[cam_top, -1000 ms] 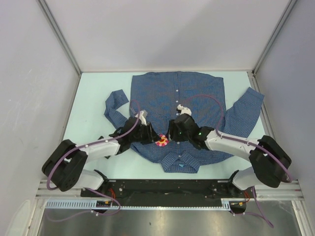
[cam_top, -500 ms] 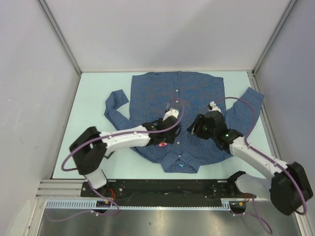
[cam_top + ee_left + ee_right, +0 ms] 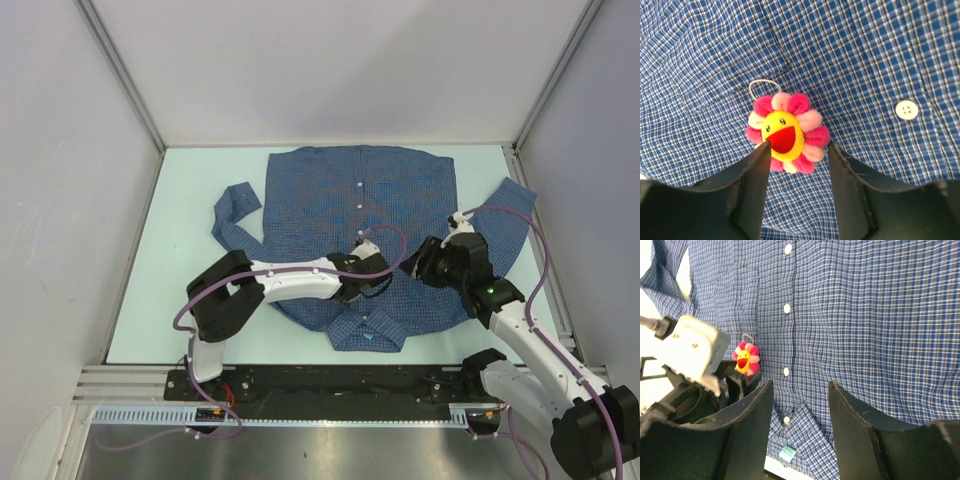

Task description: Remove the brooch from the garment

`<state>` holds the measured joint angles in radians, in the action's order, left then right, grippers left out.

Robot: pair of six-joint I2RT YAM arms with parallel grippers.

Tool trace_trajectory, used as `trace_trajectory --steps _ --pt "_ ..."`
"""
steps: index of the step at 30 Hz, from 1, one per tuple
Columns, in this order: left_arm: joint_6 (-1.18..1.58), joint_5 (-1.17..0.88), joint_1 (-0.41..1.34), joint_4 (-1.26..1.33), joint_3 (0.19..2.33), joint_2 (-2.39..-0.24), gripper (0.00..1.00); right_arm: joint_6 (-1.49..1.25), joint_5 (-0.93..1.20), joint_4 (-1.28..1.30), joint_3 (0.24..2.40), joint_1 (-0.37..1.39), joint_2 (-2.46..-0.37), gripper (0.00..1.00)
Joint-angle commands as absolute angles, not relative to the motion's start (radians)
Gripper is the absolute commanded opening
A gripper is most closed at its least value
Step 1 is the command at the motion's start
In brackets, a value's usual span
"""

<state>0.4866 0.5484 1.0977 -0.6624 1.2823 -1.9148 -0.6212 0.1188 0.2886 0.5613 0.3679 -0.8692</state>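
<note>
- Garment (image 3: pixel 330 195): the blue checked shirt lies flat on the pale table (image 3: pixel 180 230), buttoned front up, collar (image 3: pixel 365 330) toward the arm bases.
- Brooch (image 3: pixel 785 132): a pink-petalled flower with a yellow smiling face. It sits on the shirt front (image 3: pixel 865 50) near the collar end, just beside the row of white buttons (image 3: pixel 786 308). A thin white loop (image 3: pixel 762 82) shows at its top edge.
- Left gripper (image 3: pixel 797 147): you have it low over the shirt. Its fingers (image 3: pixel 752 180) are spread about as wide as the flower, one tip at each side of the lower petals. The brooch lies flat on the cloth.
- One white button (image 3: pixel 906 109) lies apart from the brooch, to its right in your left wrist view.
- Right gripper (image 3: pixel 799 387): it hangs above the shirt beside the left one, fingers (image 3: pixel 855 430) held about half open with nothing between them.
- In your right wrist view the brooch (image 3: pixel 745 359) shows just past the left gripper's tips.
</note>
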Motion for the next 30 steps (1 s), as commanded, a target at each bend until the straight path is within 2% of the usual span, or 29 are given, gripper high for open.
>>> trace_trajectory --steps 1,3,6,10,12,23,26,30 --pt "0.474 0.592 1.101 -0.724 1.348 -1.957 0.48 -0.584 0.186 0.276 0.561 0.362 -0.862 0.53" --pt "0.479 0.598 1.100 -0.738 1.364 -1.967 0.43 -0.586 0.207 0.261 0.551 0.365 -0.876 0.53" --pt "0.483 0.610 1.100 -0.739 1.368 -1.965 0.25 -0.581 0.233 0.216 0.535 0.374 -0.914 0.53" --pt "0.492 0.617 1.098 -0.718 1.350 -1.927 0.10 -0.568 0.189 0.181 0.535 0.446 -0.985 0.53" --pt "0.494 0.617 1.098 -0.686 1.322 -1.887 0.00 -0.569 0.199 0.137 0.535 0.463 -1.015 0.53" --pt "0.503 0.356 1.025 -0.414 1.105 -1.695 0.00 -0.689 0.252 -0.187 0.537 0.577 -1.238 0.52" --pt "0.488 0.281 1.003 -0.387 1.094 -1.684 0.00 -0.707 0.270 -0.250 0.543 0.598 -1.282 0.44" --pt "0.477 0.213 0.986 -0.370 1.081 -1.677 0.00 -0.706 0.270 -0.294 0.554 0.626 -1.354 0.44"
